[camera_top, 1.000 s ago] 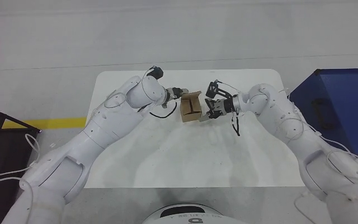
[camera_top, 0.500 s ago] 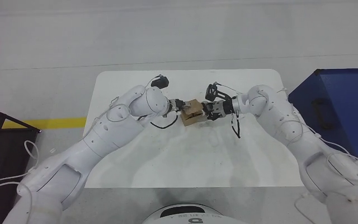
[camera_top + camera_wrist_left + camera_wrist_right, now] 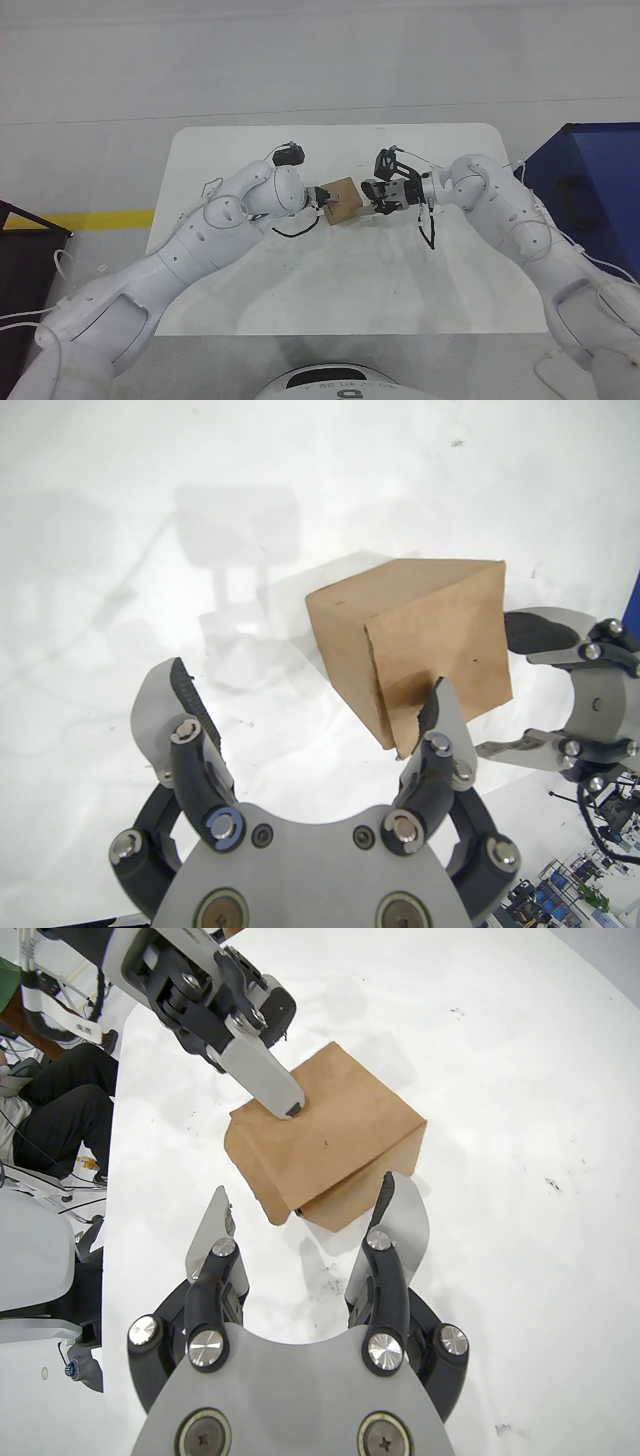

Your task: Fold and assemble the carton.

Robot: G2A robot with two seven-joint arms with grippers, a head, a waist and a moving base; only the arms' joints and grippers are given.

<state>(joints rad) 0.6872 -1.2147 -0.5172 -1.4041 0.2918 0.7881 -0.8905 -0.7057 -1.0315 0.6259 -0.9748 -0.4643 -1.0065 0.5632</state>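
A small brown carton [image 3: 342,198] sits folded into a box shape on the white table [image 3: 330,290], between the two grippers. My left gripper [image 3: 322,196] is open, and one fingertip [image 3: 434,700] rests on the carton's [image 3: 415,650] top face near a torn seam. The other finger hangs over bare table. My right gripper [image 3: 372,195] is open on the opposite side. One of its fingertips [image 3: 386,1188] is against the carton's [image 3: 340,1128] side wall, where a flap edge stands slightly ajar. The left gripper's [image 3: 270,1078] finger presses on the top panel.
A dark blue bin [image 3: 600,180] stands off the table's right edge. A black frame [image 3: 20,240] stands on the floor to the left. A seated person's legs [image 3: 55,1098] show beyond the table's edge. Bare table lies in front of the carton.
The carton went from standing taller with open flaps to a lower, closed box shape. My left gripper shifted along with it and now rests on its top. The right gripper stayed close.
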